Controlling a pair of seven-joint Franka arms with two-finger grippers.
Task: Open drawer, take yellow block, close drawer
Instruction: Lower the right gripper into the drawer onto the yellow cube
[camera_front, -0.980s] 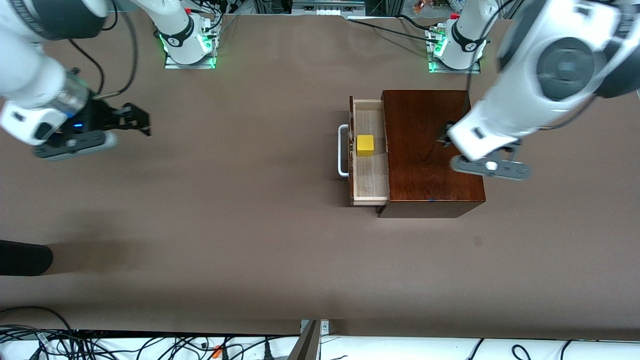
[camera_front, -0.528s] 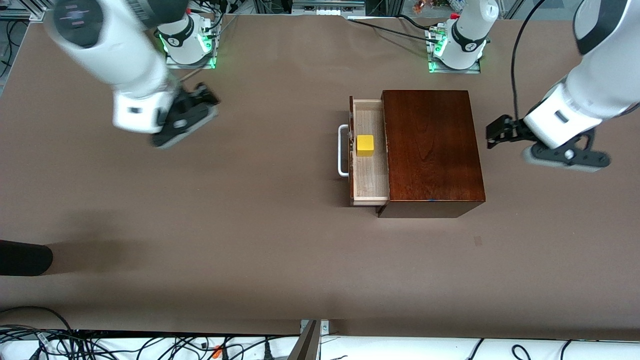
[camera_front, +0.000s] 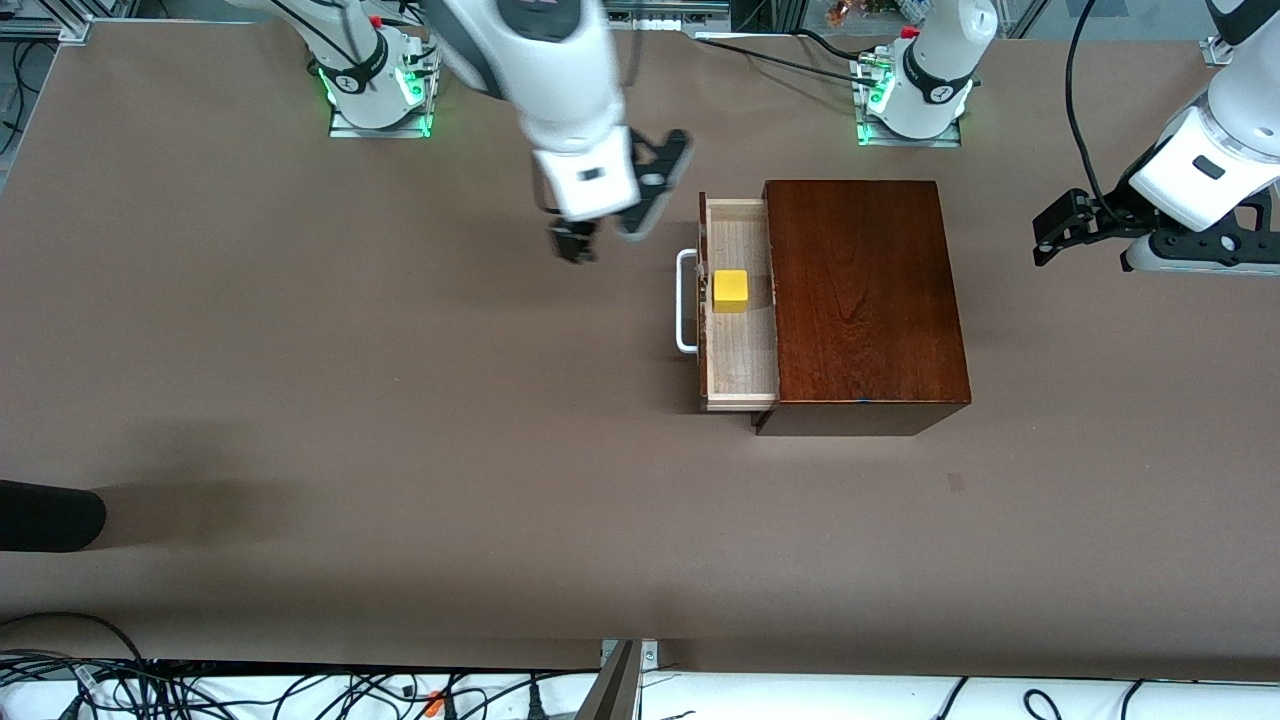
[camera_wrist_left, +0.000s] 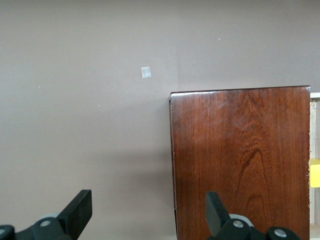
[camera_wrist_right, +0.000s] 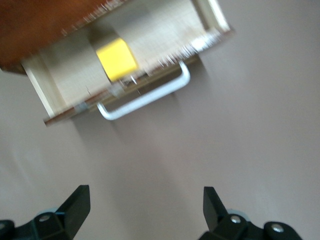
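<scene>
The drawer stands pulled out of the dark wooden box, toward the right arm's end of the table, its pale tray showing and its white handle at the front. The yellow block sits in the tray, close up to the drawer's front panel, with nothing holding it. The right gripper hangs over bare table in front of the drawer, near the handle but not touching it; its wrist view shows the fingers spread wide with nothing between them, and the tray, block and handle ahead of them. The left gripper hangs over the table at the left arm's end, well clear of the box, its fingers likewise spread and empty, with the box top in its wrist view.
</scene>
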